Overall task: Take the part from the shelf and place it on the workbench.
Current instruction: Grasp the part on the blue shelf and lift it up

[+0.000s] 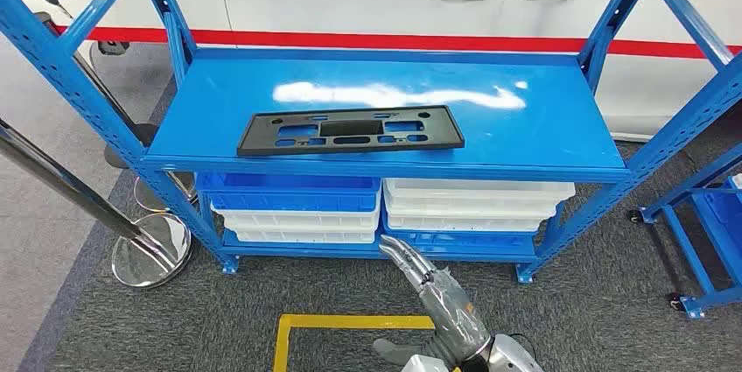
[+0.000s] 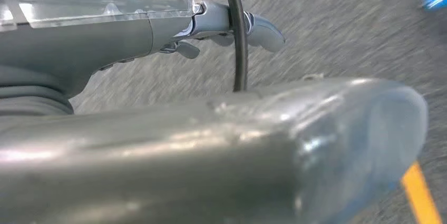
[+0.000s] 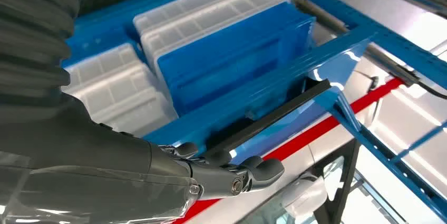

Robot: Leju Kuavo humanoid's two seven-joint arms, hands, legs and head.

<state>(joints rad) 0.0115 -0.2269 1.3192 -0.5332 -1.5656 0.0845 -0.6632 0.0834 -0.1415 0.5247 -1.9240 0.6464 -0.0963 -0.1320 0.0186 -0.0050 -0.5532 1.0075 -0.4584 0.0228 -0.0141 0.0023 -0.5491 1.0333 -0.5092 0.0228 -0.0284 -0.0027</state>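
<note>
The part is a flat black plastic frame (image 1: 350, 129) with several cut-outs, lying lengthwise near the front of the blue shelf board (image 1: 525, 118). My right hand (image 1: 437, 298) is raised in front of the shelf's lower level, below and a little right of the part, its fingers stretched out and holding nothing. In the right wrist view the hand (image 3: 232, 174) is close under the shelf's front lip, where the part's black edge (image 3: 274, 116) sticks out. My left hand (image 2: 232, 29) hangs over the grey carpet with its fingers apart and nothing in it.
Under the board stand a blue bin (image 1: 293, 191) on white ones and a stack of white bins (image 1: 477, 201). A chrome post base (image 1: 150, 249) stands at the left, a blue cart (image 1: 713, 232) at the right. Yellow floor tape (image 1: 350, 322) lies before me; a white car body (image 1: 394, 41) is behind a red barrier belt.
</note>
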